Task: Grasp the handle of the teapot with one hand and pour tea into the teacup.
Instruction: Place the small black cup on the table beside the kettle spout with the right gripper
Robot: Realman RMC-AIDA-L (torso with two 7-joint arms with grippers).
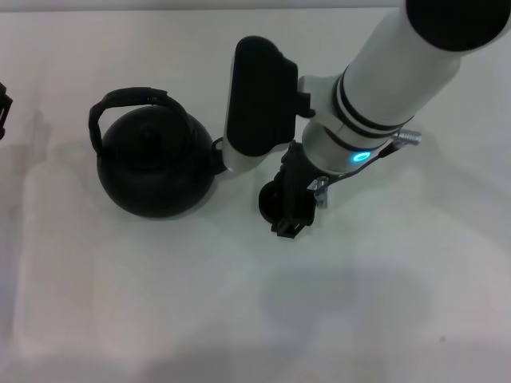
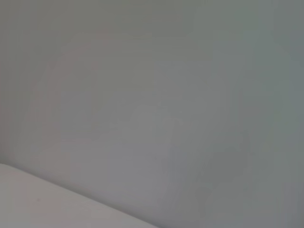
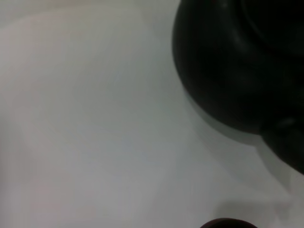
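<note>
The matte black teapot [image 1: 156,163] stands on the white table, left of centre in the head view. Its arched handle [image 1: 128,100] rises over the far side of the pot. Its spout [image 1: 216,152] points right and is partly hidden behind my right arm. My right gripper [image 1: 292,209] hangs just right of the pot, apart from the handle. A small dark round teacup [image 1: 267,199] shows partly beside its fingers. The right wrist view shows the pot's body [image 3: 228,61], the spout [image 3: 285,142] and the cup's rim [image 3: 225,223]. My left gripper [image 1: 3,108] is parked at the far left edge.
The white table [image 1: 359,303] spreads in front of and to the right of the pot. The left wrist view shows only a plain grey surface [image 2: 152,104] with a pale edge [image 2: 38,204] in one corner.
</note>
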